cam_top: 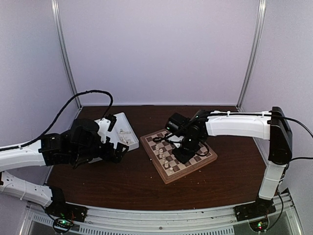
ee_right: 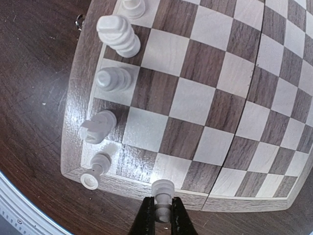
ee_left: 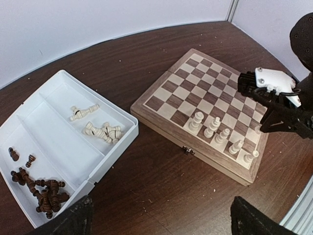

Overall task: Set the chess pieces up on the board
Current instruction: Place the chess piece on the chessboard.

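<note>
Top view: tray point(cam_top: 128, 128) sits on the table point(cam_top: 146, 193) at 10 o'clock of the board point(cam_top: 152, 139), apart from it. Row of pieces point(cam_top: 164, 157) stands along the board's 8 o'clock edge. Loose pieces point(ee_left: 100, 131) lie in two tray compartments.

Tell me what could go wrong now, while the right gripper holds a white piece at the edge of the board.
1. The white piece in the right gripper is at the very edge of the board; released there, it may topple off.
2. The neighbouring white piece stands close by; opening the jaws could knock it.
3. Dark pieces lie heaped in the tray; the open left gripper may catch two.
</note>
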You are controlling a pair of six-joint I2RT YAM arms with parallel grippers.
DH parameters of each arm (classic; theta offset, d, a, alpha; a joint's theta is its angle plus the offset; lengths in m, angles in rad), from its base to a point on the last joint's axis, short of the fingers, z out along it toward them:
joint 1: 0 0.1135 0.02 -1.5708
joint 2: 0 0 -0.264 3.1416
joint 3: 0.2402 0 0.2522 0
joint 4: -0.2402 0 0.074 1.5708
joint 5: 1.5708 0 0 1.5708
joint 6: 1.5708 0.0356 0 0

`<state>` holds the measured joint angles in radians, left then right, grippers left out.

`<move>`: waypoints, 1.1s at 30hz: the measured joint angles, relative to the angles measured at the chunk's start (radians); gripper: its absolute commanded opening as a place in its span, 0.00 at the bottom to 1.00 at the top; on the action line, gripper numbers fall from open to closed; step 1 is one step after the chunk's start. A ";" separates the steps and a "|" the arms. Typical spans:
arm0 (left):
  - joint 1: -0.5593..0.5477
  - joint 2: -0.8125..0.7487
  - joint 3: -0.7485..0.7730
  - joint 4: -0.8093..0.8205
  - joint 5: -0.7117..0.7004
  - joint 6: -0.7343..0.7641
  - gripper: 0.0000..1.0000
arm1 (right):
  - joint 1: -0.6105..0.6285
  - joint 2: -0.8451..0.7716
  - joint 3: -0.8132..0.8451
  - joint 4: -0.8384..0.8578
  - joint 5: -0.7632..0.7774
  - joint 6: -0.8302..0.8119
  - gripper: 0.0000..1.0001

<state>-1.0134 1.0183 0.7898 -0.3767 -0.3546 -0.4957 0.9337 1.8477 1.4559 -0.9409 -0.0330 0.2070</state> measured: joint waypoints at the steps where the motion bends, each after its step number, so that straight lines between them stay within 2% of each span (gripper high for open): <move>1: 0.000 0.006 0.005 0.000 0.000 0.000 0.98 | 0.000 0.000 -0.006 0.005 -0.012 0.000 0.05; 8: 0.000 0.037 0.024 -0.002 0.003 0.000 0.98 | 0.000 0.000 -0.023 0.035 -0.072 0.001 0.06; 29: 0.000 0.043 0.030 -0.042 0.003 0.000 0.98 | 0.013 0.048 -0.036 0.076 -0.106 0.002 0.08; 31: 0.000 0.043 0.030 -0.044 0.003 0.000 0.98 | 0.013 0.051 -0.036 0.078 -0.109 0.002 0.11; 33: 0.000 0.043 0.030 -0.044 0.003 0.000 0.98 | 0.014 0.051 -0.036 0.078 -0.109 0.003 0.20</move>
<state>-1.0134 1.0611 0.8196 -0.4210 -0.3519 -0.4953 0.9474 1.8988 1.4200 -0.8627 -0.1425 0.2100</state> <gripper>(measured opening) 0.976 0.107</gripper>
